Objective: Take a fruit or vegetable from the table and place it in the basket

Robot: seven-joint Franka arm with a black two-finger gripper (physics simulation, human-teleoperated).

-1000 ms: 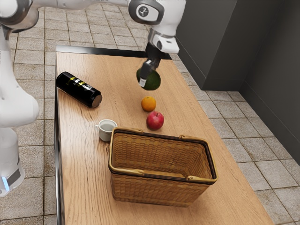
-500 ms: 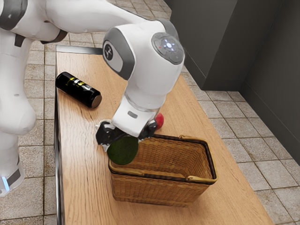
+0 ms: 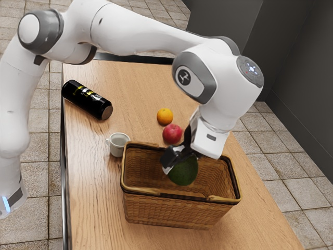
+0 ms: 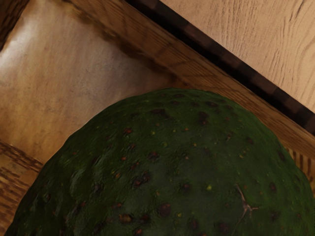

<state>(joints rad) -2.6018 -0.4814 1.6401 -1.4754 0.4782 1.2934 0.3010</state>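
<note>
Gripper (image 3: 180, 164) parted approx. fruit-wide, gripping avocado (image 3: 184, 174) at mouth of wicker basket (image 3: 169, 211); far-side contact probable, view obstructed. Rec.: centre load, lower gently w/o brushing basket walls, release near bottom, then withdraw vert.

- avocado (image 3: 183, 173): dark green, brown and yellowish specks
- basket (image 3: 171, 211): golden-brown weave, dark brown band
- apple (image 3: 171, 134): red
- orange (image 3: 165, 116): plain orange
- bottle (image 3: 86, 100): black, yellow/white markings
- mug (image 3: 117, 150): pale grey
- worktop (image 3: 130, 86): light tan, wood grain
</note>
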